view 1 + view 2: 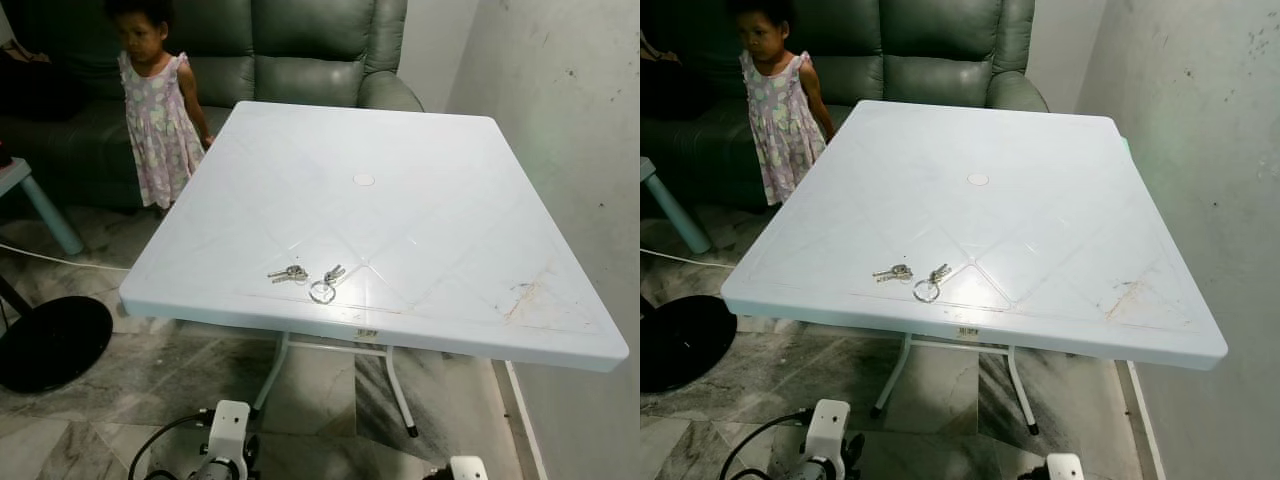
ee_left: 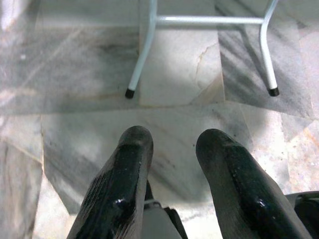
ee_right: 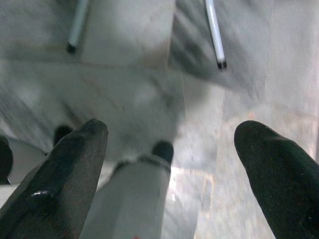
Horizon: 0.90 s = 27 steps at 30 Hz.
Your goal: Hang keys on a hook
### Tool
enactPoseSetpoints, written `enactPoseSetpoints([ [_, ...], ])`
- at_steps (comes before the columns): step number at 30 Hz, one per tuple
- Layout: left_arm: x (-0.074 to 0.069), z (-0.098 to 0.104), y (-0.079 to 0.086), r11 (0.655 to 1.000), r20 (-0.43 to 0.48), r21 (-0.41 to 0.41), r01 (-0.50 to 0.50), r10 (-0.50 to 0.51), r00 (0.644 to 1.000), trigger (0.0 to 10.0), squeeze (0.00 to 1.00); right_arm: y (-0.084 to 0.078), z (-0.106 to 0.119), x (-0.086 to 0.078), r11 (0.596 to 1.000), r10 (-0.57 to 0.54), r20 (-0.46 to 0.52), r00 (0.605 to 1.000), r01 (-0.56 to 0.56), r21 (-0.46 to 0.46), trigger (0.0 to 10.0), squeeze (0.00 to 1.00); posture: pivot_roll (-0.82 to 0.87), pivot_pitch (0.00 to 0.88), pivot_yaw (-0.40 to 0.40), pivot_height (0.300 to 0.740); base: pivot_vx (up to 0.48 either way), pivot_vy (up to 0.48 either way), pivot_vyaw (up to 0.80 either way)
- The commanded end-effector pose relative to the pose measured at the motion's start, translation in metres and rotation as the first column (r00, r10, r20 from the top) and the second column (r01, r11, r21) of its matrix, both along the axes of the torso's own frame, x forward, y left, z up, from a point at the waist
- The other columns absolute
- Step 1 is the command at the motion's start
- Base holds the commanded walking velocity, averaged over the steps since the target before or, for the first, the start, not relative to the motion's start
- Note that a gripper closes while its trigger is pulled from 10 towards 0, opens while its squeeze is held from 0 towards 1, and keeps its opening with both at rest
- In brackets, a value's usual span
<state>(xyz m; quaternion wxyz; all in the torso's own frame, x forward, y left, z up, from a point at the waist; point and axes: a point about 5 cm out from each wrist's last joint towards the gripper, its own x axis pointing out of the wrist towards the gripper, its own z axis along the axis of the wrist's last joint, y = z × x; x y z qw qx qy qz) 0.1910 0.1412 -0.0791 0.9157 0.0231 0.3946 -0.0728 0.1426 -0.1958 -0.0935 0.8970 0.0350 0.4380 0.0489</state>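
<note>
My left gripper (image 2: 169, 149): hangs low over the marble floor (image 2: 75, 79), its two black fingers a modest gap apart, nothing between them; in the head view its white wrist (image 1: 230, 430) shows below the surface's near edge.
My right gripper (image 3: 169, 144): also down by the floor, fingers spread wide and empty; the top of its wrist (image 1: 467, 468) peeks in at the bottom of the head view.
Keys (image 1: 308, 278): lying flat on the white surface (image 1: 420, 200), close to its near edge and somewhat toward the near left corner; two silver bunches side by side with a round ring (image 1: 322, 292) just on the near side of them. Neither gripper is touching them.
Surface: white plastic, square, with a small round cap (image 1: 364, 180) at its middle and brownish scuffs (image 1: 525, 295) near the near right corner; thin white legs (image 2: 142, 55) with black feet stand on the floor.
Wall (image 1: 570, 130): runs along the surface's right edge.
Sofa (image 1: 300, 50): dark green, beyond the far edge.
Person (image 1: 155, 110): small, in a patterned dress, standing at the far left corner.
Black round object (image 1: 50, 340): on the floor left of the surface.
</note>
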Motion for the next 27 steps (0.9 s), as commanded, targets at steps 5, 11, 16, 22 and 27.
enactPoseSetpoints([
  [5,0.008,0.007,-0.004,0.993,0.084,0.017,0.117,-0.118,0.989,10.0,0.0,-0.001,0.025,0.04,0.994,0.087,0.233,0.969,-0.1,0.046,10.0,0.0,0.11,0.0,-0.054,0.74,0.0,0.0,0.0],
  [11,0.017,0.028,0.015,0.978,0.309,-0.031,0.207,-0.187,0.932,10.0,0.0,0.011,0.041,0.056,0.972,0.171,0.375,0.911,-0.218,0.089,10.0,0.0,0.12,0.0,-0.059,0.74,0.0,0.0,0.0],
  [16,0.02,0.038,0.014,0.953,0.396,-0.013,0.302,-0.272,0.877,10.0,0.0,0.02,0.048,0.054,0.941,0.246,0.458,0.854,-0.323,0.097,10.0,0.0,0.12,0.0,-0.06,0.74,0.0,0.0,0.0],
  [22,0.016,0.043,0.007,0.895,0.445,0.018,0.445,-0.406,0.798,10.0,0.0,0.026,0.056,0.047,0.894,0.312,0.53,0.789,-0.433,0.118,10.0,0.0,0.12,0.0,-0.054,0.74,0.0,0.0,0.0],
  [27,0.016,0.049,-0.003,0.848,0.49,0.046,0.528,-0.48,0.727,10.0,0.0,0.025,0.068,0.051,0.867,0.332,0.589,0.737,-0.484,0.117,10.0,0.0,0.12,0.0,-0.049,0.74,0.0,0.0,0.0],
])
